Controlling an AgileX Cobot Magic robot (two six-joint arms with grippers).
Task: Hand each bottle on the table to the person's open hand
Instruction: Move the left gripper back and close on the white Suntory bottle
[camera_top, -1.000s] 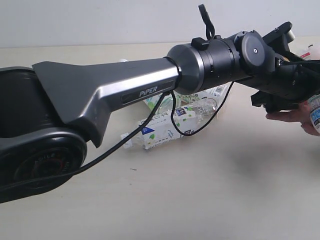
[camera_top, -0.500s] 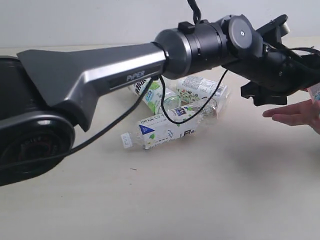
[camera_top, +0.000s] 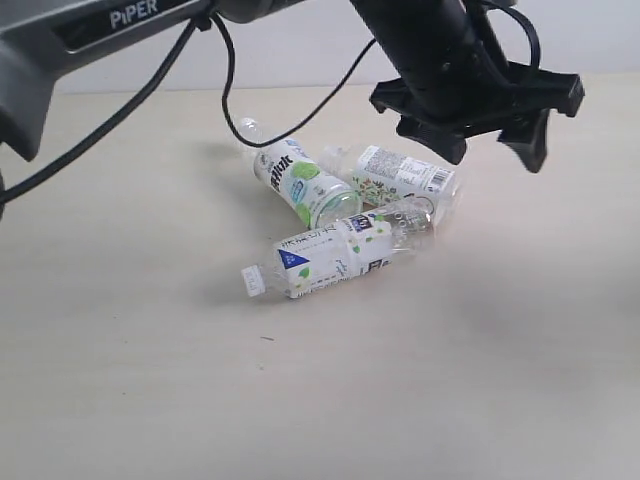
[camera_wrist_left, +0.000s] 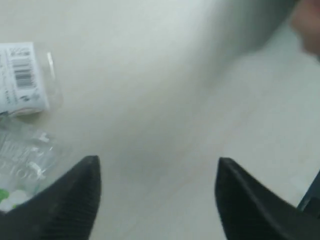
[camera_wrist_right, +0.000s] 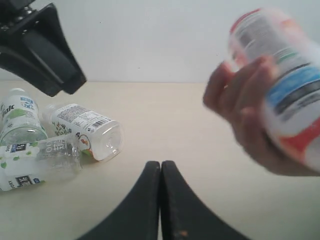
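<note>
Hovering above the pile with jaws spread and nothing between them, the left gripper faces three bottles lying on their sides, bunched together on the table: green-label bottle, white-label bottle and blue-label bottle. A descent onto one probably nudges its neighbours and sets the smooth round bodies rolling (the right gripper, fingers pressed together, holds nothing; the person's hand holds the red-label bottle, so it is not free to receive). Legible: "PiPER" on the left arm and a barcode on the white label; other text is too small.
</note>
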